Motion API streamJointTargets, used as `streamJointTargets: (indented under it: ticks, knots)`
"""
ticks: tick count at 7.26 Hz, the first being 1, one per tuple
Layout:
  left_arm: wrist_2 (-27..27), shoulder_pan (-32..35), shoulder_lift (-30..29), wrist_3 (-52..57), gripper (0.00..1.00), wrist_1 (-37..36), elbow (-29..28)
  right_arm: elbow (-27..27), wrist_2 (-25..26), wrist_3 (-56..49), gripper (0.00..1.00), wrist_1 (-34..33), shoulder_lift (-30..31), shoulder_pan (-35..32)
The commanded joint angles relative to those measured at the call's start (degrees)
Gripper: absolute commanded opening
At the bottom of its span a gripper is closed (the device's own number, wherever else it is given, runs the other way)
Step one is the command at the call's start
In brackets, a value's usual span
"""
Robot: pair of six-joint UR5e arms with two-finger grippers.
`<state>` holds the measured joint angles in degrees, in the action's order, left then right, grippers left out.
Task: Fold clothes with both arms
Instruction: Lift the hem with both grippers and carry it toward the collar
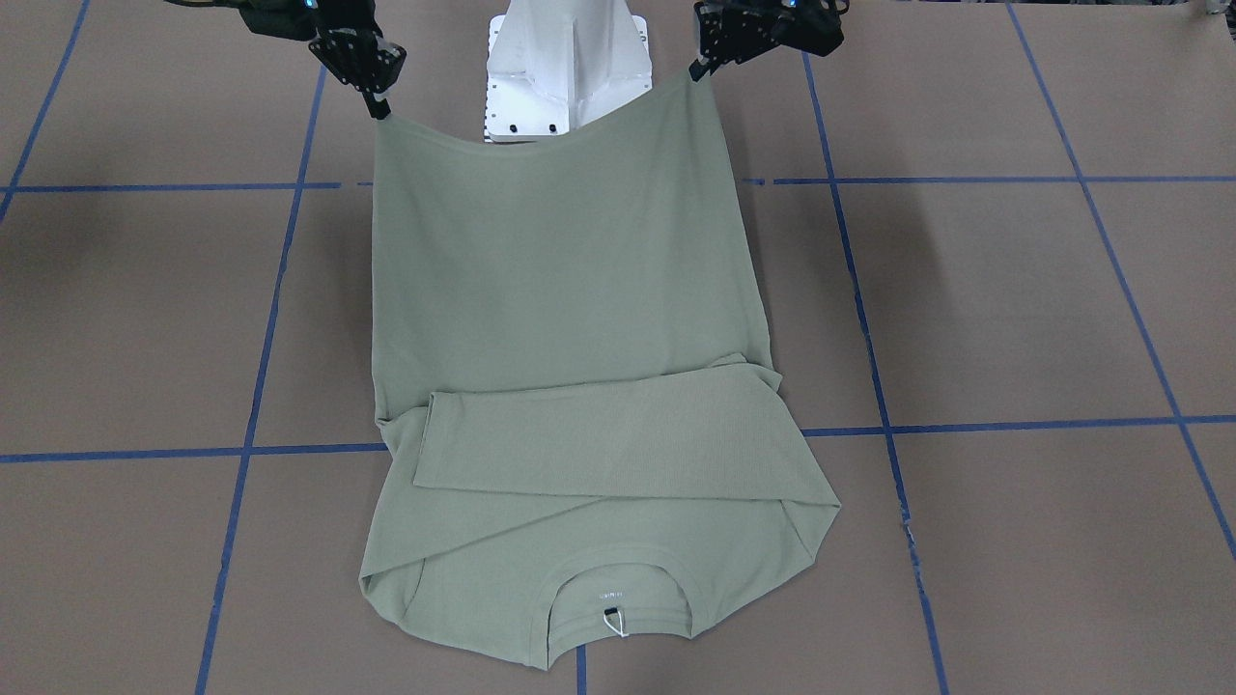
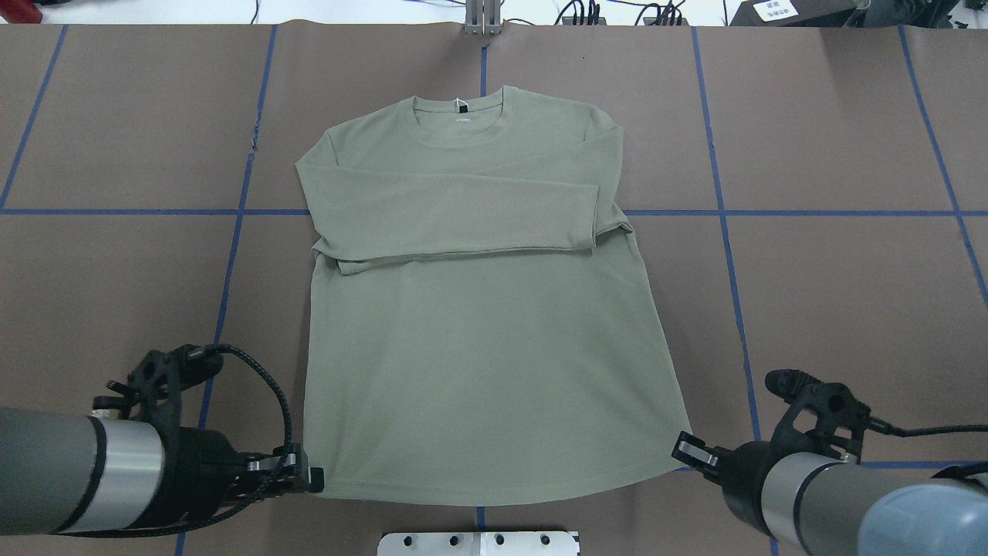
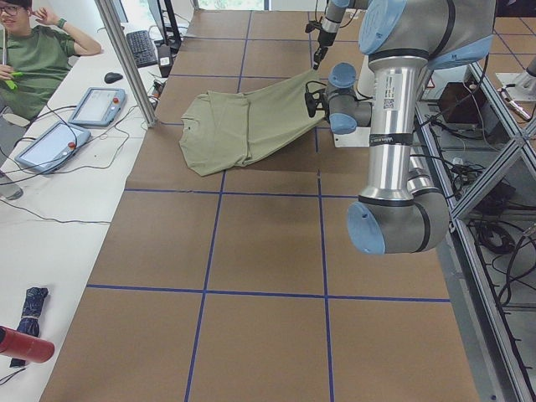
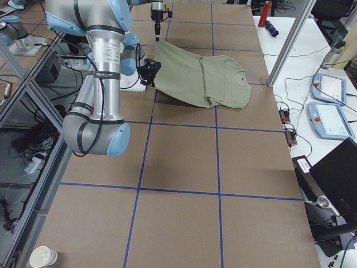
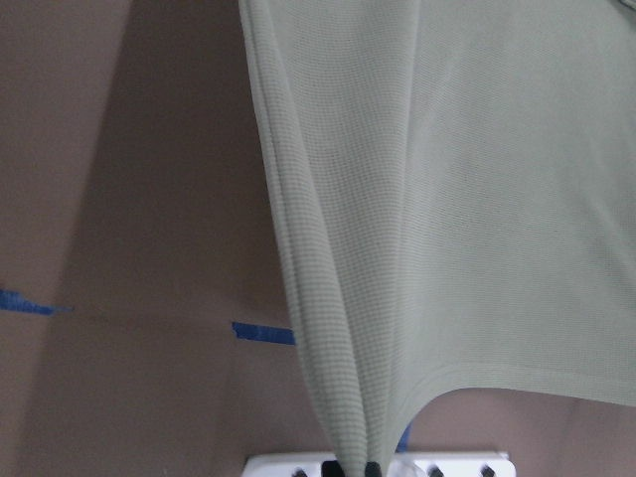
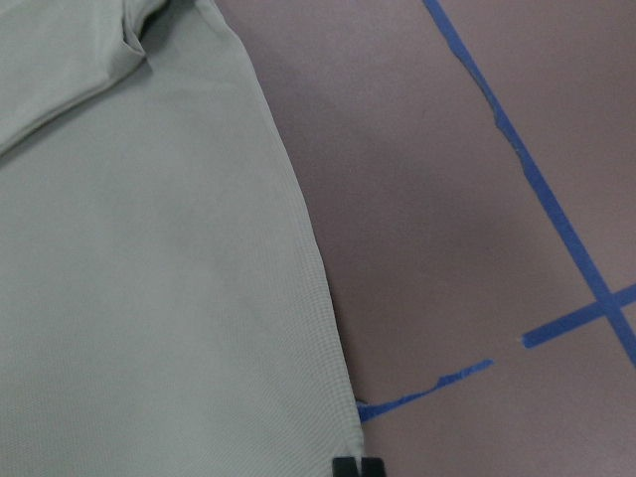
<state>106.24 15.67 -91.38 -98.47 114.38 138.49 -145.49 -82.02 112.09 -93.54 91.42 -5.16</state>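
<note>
From the side the shirt point(image 3: 251, 121) slopes upward; overhead it seems flat.

The shirt point(image 3: 239, 126) lies with its neck end flat on the brown table point(image 3: 268, 251). Its hem is raised off the table on the robot's side. The near, large left arm point(image 3: 392, 126) stands just beside the shirt, its jaws at the near hem corner. The far, small right arm point(image 3: 331, 17) reaches down to the far hem corner. Past the shirt's neck end stand a metal post point(image 3: 126, 63) and a white desk point(image 3: 75, 193), where a person in a green top point(image 3: 38, 59) sits.
</note>
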Motion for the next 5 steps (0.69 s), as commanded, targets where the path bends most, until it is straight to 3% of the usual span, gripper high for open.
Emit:
streamJointTargets:
  ticks: [1,2,3,5]
  knots:
    - [9.0,9.2,-3.4,7.8,0.0,-8.1,5.0,-5.3,-9.3,-7.7,0.0,-6.2,-2.1,-7.3]
    - [8.1,11.3,-7.2,14.2,0.0,-9.4,-1.2,-3.9,-9.6,-14.1,0.0,-6.6,-3.7,-9.6]
    - [8.1,16.5,-13.3,19.6,0.0,-9.4,-10.1,1.9,-11.1,-19.7,0.0,-6.7,-10.0,-15.0]
    - [8.5,26.0,-19.3,30.7,0.0,-9.5,-20.8,18.0,-17.5,-26.5,0.0,-6.7,-22.5,-26.7]
